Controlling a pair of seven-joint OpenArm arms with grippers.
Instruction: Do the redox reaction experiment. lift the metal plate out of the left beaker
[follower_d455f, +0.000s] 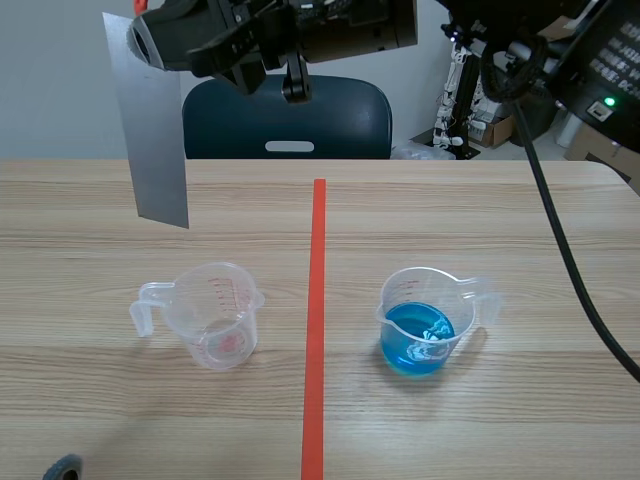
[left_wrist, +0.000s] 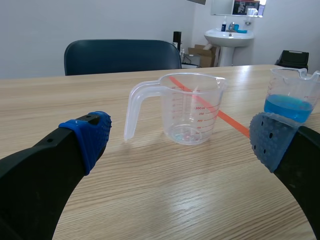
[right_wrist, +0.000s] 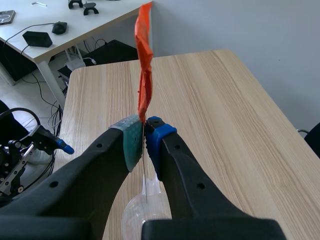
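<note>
This looks like an office room used as a lab: a wood-grain table (follower_d455f: 480, 210) with a dark blue chair (follower_d455f: 340, 115) at its far edge, and a white desk (right_wrist: 100, 20) carrying a mouse (right_wrist: 59, 27) beyond one end. A wall sink (left_wrist: 228, 36) and what seem to be cardboard boxes (left_wrist: 200, 52) stand behind.

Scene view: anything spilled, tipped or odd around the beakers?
Nothing stands out. The left beaker and the blue-liquid beaker stand upright, no spill visible. The metal plate hangs clear above the table, clamped in the right hand.
</note>
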